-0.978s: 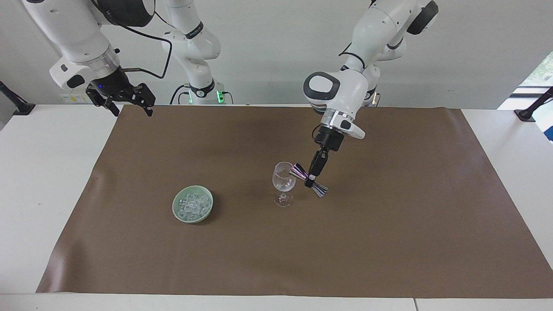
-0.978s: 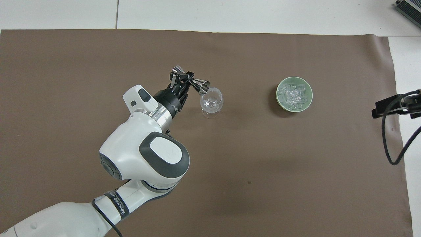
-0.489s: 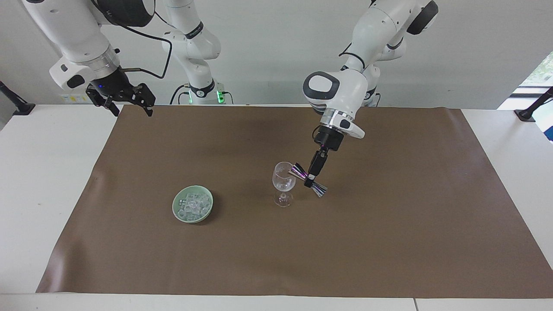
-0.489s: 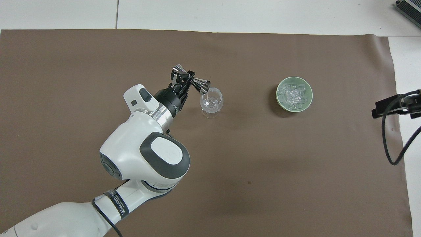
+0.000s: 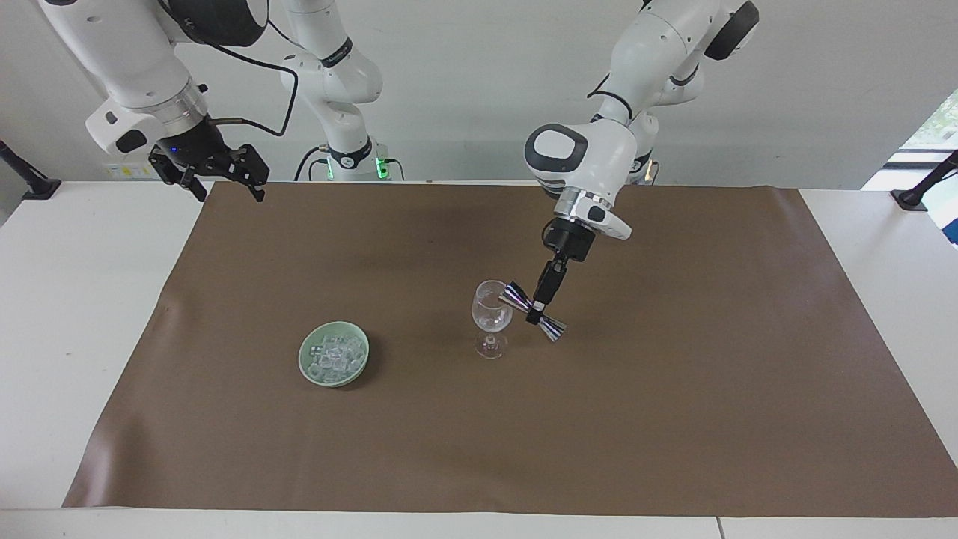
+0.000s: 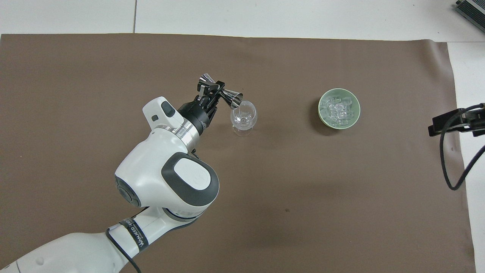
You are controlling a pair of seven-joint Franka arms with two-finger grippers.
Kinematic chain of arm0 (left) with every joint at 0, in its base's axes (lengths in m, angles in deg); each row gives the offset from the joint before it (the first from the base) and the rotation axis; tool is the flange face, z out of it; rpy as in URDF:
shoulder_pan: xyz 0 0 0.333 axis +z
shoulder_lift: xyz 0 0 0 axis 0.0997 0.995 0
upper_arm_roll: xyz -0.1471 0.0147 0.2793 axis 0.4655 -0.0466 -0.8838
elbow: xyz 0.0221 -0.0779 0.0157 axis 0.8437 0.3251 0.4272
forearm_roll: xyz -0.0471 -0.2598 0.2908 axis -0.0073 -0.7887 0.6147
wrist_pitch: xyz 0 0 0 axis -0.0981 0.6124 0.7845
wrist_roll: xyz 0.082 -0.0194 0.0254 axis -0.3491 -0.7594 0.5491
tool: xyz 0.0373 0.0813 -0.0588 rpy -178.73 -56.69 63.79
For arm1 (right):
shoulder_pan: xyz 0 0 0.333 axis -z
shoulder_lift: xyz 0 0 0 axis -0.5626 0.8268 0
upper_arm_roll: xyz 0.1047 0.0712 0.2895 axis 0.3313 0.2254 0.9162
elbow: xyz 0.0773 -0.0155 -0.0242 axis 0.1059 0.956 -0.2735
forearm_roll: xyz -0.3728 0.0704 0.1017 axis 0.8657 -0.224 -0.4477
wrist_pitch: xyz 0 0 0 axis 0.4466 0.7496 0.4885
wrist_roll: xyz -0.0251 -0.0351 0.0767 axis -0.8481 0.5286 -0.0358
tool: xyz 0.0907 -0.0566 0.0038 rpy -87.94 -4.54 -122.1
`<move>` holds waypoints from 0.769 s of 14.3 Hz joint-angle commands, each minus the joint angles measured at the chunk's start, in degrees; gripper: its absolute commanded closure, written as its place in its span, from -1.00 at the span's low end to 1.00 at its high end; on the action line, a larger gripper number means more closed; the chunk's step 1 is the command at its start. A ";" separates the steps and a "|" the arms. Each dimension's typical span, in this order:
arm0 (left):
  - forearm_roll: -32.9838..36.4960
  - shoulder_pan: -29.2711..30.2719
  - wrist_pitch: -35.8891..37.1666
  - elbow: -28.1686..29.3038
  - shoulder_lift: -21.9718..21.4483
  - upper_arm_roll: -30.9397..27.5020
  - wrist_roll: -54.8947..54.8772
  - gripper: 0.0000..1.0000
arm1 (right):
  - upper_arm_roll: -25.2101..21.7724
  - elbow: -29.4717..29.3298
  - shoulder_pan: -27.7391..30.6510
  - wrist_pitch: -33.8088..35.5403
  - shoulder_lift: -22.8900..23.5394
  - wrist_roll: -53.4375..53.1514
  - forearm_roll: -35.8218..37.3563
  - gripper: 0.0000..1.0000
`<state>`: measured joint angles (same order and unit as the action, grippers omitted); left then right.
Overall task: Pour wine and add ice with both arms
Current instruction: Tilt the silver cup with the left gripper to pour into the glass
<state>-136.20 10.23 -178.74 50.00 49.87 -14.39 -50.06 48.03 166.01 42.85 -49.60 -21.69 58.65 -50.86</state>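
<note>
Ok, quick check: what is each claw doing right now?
Left claw: shut on the metal jigger, tipped at the rim of the wine glass.
Right claw: open, holding nothing, waiting over the table edge at its own end.

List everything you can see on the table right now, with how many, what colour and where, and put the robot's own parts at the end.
mat: one, brown, spread over the white table.
table: one, white, under the mat.
wine glass: one, clear, upright near the middle of the mat.
jigger: one, shiny metal, double-ended, tilted with one end at the glass rim, held in the left gripper.
bowl: one, pale green, on the mat toward the right arm's end, beside the glass.
ice: many clear cubes, heaped in the bowl.
left gripper: black, shut on the jigger's waist, beside the glass.
right gripper: black, open, waiting over the mat's corner at the right arm's end.
</note>
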 commanded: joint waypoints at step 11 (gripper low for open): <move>1.05 -1.17 -1.80 -1.32 1.31 -0.49 -3.28 1.00 | -0.15 0.63 0.17 -0.16 -0.70 1.15 -1.39 -1.00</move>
<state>-136.16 10.23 -178.83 50.00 49.87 -14.41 -52.37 48.03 166.01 42.85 -49.60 -21.69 58.65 -50.86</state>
